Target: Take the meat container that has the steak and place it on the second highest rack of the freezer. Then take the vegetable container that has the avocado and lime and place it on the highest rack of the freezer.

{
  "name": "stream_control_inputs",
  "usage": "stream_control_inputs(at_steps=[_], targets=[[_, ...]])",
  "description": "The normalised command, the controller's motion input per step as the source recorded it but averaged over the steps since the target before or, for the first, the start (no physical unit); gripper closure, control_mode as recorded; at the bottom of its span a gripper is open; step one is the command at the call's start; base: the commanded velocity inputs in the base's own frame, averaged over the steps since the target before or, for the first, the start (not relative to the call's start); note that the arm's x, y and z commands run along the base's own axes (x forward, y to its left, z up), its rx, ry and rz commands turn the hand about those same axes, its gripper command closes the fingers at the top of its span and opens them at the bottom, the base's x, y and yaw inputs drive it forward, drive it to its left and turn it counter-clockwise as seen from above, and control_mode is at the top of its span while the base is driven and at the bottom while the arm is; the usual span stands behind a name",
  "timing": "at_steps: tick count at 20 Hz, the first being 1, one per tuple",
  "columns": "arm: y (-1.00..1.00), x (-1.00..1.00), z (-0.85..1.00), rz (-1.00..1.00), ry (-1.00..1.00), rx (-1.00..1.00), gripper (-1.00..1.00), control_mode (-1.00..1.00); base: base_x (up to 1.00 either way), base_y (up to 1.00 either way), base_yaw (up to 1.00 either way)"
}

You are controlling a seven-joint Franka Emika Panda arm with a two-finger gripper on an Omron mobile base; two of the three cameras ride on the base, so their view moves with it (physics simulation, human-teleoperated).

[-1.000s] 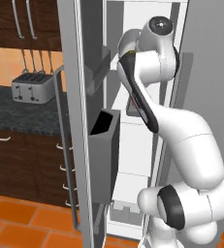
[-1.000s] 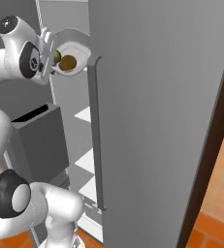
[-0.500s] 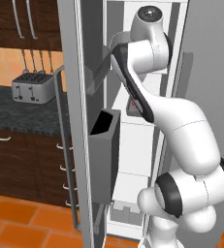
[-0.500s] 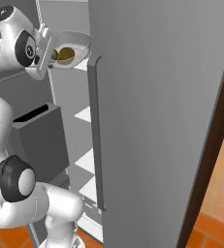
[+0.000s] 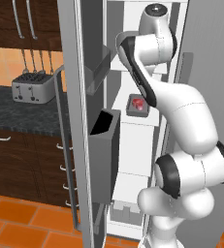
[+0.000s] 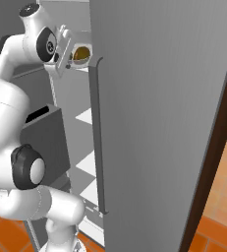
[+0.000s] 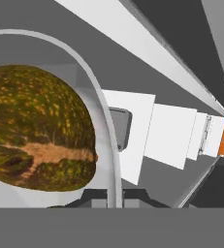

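Gripper now pinched shut on vegetable container rim, avocado inside; meat container already shelved; place on highest rack next.

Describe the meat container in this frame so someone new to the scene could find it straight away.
Start at the freezer, the tall grey appliance with its door swung open beside the dark counter with the toaster. On a white shelf inside, partly behind the robot's arm, sits the meat container, a small shallow grey tray. The red steak in it sets it apart from the white bowl with the brownish avocado higher up.
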Motion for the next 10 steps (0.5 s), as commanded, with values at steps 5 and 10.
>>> stream_control_inputs(at_steps=[5,10], targets=[[-0.14,0.18,-0.02,-0.1,0.12,0.0,1.0,-1.0,0.0,0.0,0.0],[-0.12,0.15,-0.28,-0.04,0.09,0.0,1.0,-1.0,0.0,0.0,0.0]])
